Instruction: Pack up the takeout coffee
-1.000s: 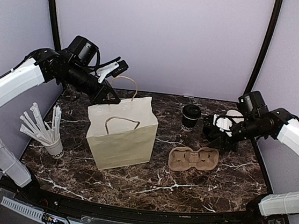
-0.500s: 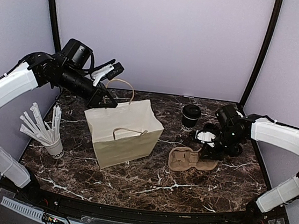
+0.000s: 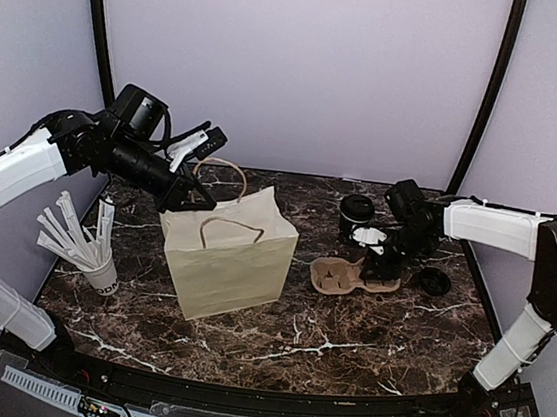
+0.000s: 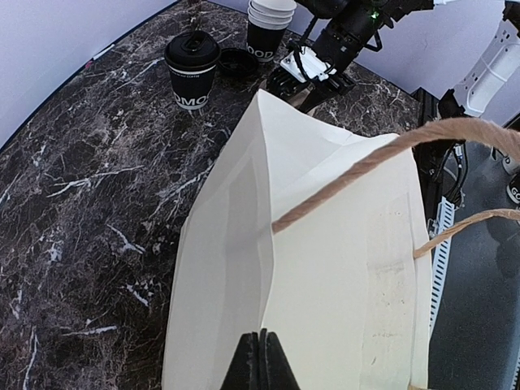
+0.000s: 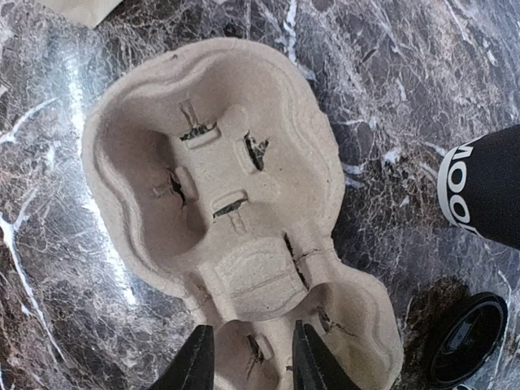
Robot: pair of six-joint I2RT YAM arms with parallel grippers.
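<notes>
Where the surface (image 3: 364, 344) begins at the left, a cup of wrapped sticks (image 3: 93, 248) stands. Next, the left gripper (image 4: 260, 349) is clenched on the top rim of the upright bag (image 3: 227, 263), whose mouth gapes. Right of the bag lies the tray (image 5: 211, 187), flat on the surface, with a lidded cup (image 3: 355, 217) just behind it. The right gripper (image 5: 252, 345) straddles the tray's right-hand end, jaws part-way apart; whether they clamp it cannot be told. A loose lid (image 3: 434, 281) lies farthest right.
</notes>
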